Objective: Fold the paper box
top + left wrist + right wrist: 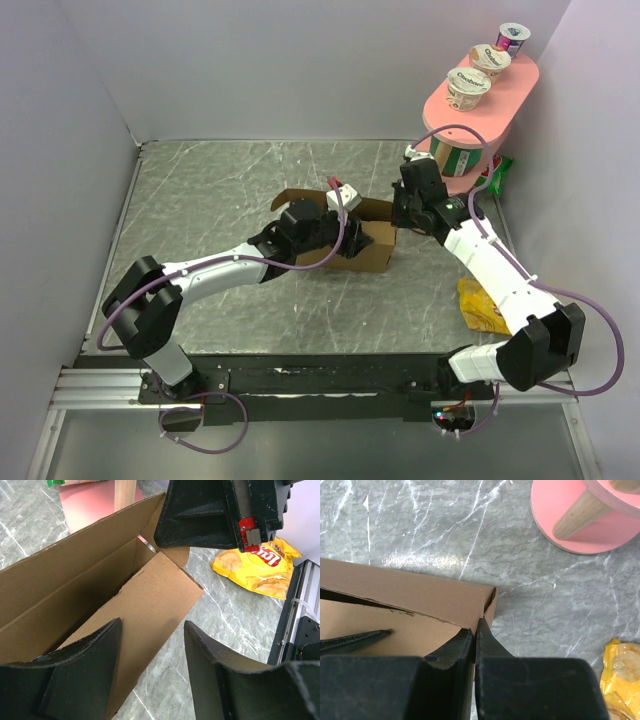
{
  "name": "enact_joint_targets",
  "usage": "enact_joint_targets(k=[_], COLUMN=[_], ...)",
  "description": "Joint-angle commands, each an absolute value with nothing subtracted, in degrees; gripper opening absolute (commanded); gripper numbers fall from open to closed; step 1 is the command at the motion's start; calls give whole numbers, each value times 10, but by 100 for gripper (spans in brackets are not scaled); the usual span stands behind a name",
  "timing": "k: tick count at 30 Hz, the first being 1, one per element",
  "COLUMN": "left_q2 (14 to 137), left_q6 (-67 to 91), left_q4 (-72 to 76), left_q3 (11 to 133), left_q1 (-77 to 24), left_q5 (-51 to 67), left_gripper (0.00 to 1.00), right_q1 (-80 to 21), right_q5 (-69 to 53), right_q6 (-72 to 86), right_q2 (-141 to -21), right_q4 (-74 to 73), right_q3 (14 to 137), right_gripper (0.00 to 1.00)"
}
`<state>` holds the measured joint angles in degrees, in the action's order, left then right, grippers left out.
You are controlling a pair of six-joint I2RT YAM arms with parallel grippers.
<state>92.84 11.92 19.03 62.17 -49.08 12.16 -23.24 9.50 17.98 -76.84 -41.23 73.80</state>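
The box (368,250) sits near the middle of the table (200,190), partly erected, its long walls raised and a brown flap standing up at its 10 o'clock corner. The left gripper (152,625) is over the box's 9 o'clock end with its fingers (80,680) part open and nothing between them gripped. In its wrist view one finger hangs over the box's inside and the other over the marble outside, straddling the edge of a slanting cardboard panel; I cannot tell whether either finger touches it. The right gripper (476,625) is at the box's 3 o'clock end. Its fingers (492,647) are drawn together to a thin slit right at the corner of the end wall, and they appear to pinch that wall's top edge. From the left wrist view the same gripper looms just above a small curved flap at the far end of the box. A pink stand (500,95) is at 2 o'clock from the box, well apart, carrying three yogurt cups (468,88) in a row on top. A green packet (500,175) lies at its foot. A yellow chips bag (482,305) lies on the table at 4 o'clock from the box, beside the right arm's forearm.
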Motion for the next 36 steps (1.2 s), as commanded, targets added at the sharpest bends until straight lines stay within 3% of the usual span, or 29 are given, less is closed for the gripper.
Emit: enact_joint_targets(k=[1,20,23,24,30,36], left_q2=[945,946,942,936,855,720], left_q6=[128,135,132,130,129,93], left_q4=[160,154,156,151,136,49], left_q3=[625,643,653,657,643,607], left_q1=[-487,-475,-475,-475,-444,-421], left_q5=[118,139,156,156,174,164], left_gripper=[59,60,66,74,92,93], right_q1=[-250,-279,-279,-279,-276,-269], right_q5=[66,149,155,163,165,146], right_q6=[207,223,220,219,199,176], right_q2=[-766,-629,-631,-635,-661,-687], right_q4=[-404,-291,-284,-286,-290,-284], right_q3=[702,514,505,511,533,557], right_gripper=[0,0,0,0,0,0])
